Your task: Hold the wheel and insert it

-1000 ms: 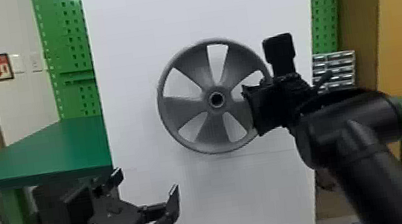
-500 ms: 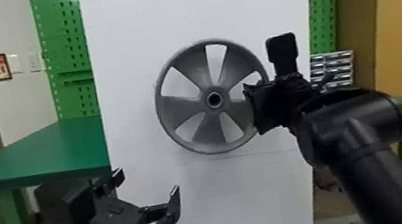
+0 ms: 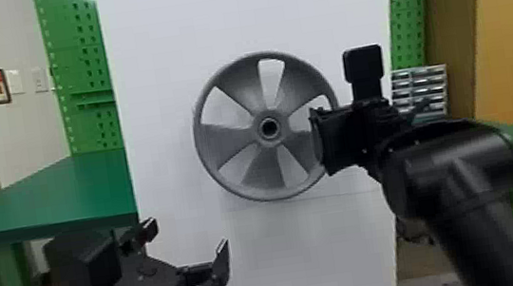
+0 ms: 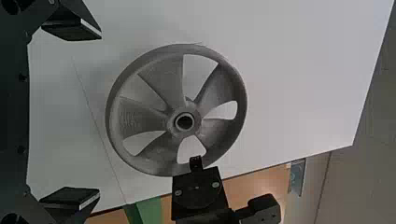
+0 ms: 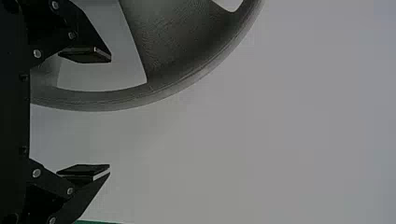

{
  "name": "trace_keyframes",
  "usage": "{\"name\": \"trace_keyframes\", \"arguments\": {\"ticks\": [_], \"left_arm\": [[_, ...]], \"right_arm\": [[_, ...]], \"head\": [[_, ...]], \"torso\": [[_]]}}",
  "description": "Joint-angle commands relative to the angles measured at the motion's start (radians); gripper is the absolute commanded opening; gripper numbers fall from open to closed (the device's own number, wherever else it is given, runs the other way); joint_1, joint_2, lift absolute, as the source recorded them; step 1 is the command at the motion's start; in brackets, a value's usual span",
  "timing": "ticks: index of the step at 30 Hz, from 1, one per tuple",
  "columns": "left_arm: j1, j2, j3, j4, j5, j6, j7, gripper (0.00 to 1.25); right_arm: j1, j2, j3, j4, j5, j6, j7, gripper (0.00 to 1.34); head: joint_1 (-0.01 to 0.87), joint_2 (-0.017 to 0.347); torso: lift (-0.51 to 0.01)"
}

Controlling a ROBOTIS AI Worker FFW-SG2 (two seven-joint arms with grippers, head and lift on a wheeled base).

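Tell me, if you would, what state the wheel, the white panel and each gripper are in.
Wheel: upright, its face toward the robot.
White panel: standing upright behind the wheel.
Left gripper: jaws open, holding nothing.
Right gripper: jaws open at the wheel, not clamped on it.

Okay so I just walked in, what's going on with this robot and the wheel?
The robot has its right gripper at the edge of the gray wheel, with its fingers apart and the rim running between them, not clamped. The wheel is upright in front of a white board. The left gripper is open too, lower down and off to the robot's left, holding nothing. I can't tell whether the wheel is fully inserted.
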Motion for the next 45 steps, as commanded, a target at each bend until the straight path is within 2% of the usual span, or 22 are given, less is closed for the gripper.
{"name": "trace_keyframes", "arguments": {"ticks": [1, 10, 25, 35, 42, 45], "left_arm": [[0.006, 0.000, 0.004, 0.000, 0.001, 0.000, 0.000, 1.15], [0.013, 0.000, 0.012, -0.002, 0.000, 0.000, 0.001, 1.15], [0.041, -0.002, 0.038, -0.009, 0.020, 0.000, 0.001, 1.15], [0.052, -0.006, 0.070, -0.022, 0.012, 0.000, 0.006, 1.15], [0.056, -0.017, 0.095, -0.026, -0.002, 0.000, 0.006, 1.15], [0.056, -0.018, 0.102, -0.026, -0.005, 0.000, 0.006, 1.15]], "right_arm": [[0.020, 0.001, 0.007, -0.036, -0.018, 0.000, 0.005, 0.92], [0.089, 0.001, 0.019, -0.162, -0.052, 0.026, 0.022, 0.91], [0.264, 0.001, -0.004, -0.397, -0.082, 0.052, 0.025, 0.91], [0.433, 0.001, -0.030, -0.550, -0.107, 0.065, 0.029, 0.91], [0.550, 0.001, -0.045, -0.613, -0.090, 0.052, 0.029, 0.90], [0.617, -0.005, -0.056, -0.618, -0.101, 0.002, 0.029, 0.89]], "head": [[0.210, 0.009], [0.210, 0.009], [0.210, 0.009], [0.210, 0.009], [0.210, 0.009], [0.210, 0.009]], "torso": [[-0.442], [-0.442], [-0.442], [-0.442], [-0.442], [-0.442]]}}
